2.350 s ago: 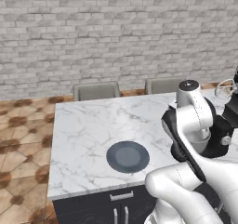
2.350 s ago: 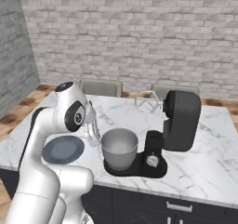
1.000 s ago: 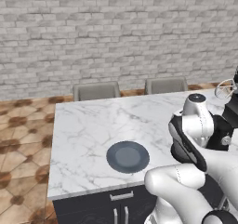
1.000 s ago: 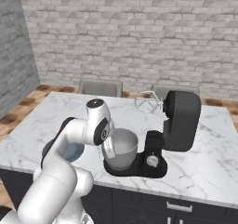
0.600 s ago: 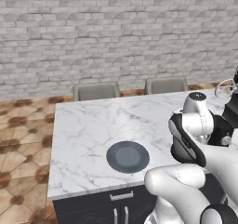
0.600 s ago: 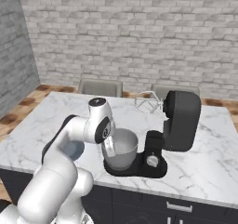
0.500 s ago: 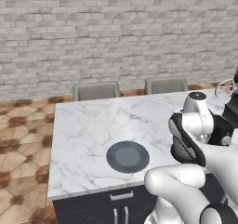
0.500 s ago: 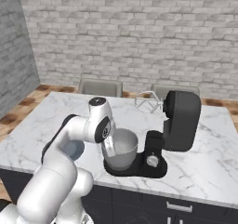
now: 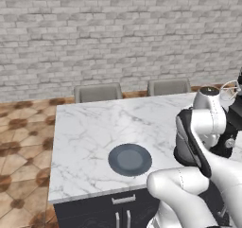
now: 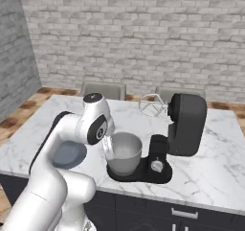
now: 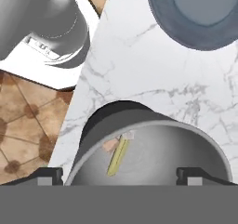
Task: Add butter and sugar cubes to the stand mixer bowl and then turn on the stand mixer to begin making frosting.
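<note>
The claw (image 11: pixel 119 174) has just spread wide over the deep grey metal stand mixer bowl (image 11: pixel 186 148) and now stands released, empty. The thin pale-yellow butter stick (image 11: pixel 118 154) lies inside the bowl, directly below the claw. Judged: butter step complete; sugar cubes already in the bowl; switch-on pending.

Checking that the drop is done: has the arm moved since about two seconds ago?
Yes. In the right base view the arm's upper joint has swung right, from over the plate to beside the bowl, whose inside now holds the butter.
</note>
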